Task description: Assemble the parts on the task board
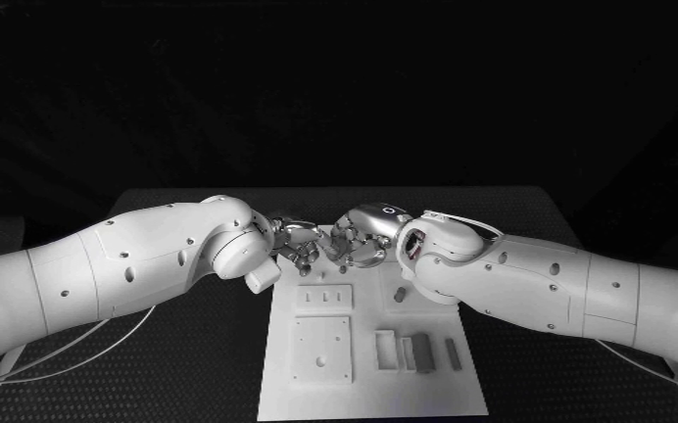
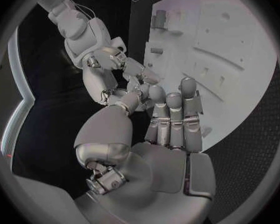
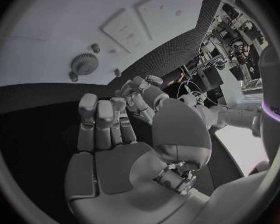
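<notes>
Over the far edge of the white task board point(image 1: 374, 384) the left hand point(image 1: 293, 240) and right hand point(image 1: 363, 237) met fingertip to fingertip; whether they pinched anything I cannot tell. Beyond the right fingers, its wrist view showed a round toothed part point(image 3: 84, 63); grey bar parts point(image 1: 421, 352) lay nearer

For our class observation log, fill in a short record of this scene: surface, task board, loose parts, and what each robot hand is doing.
surface: black table
task board: white plate, in the table's middle
parts: grey pieces lying side by side on the board
gear: round toothed piece on the board
left robot hand: at the board's far edge, meeting the other; any hold cannot be told
right robot hand: fingertips against the left's; any hold cannot be told
</notes>
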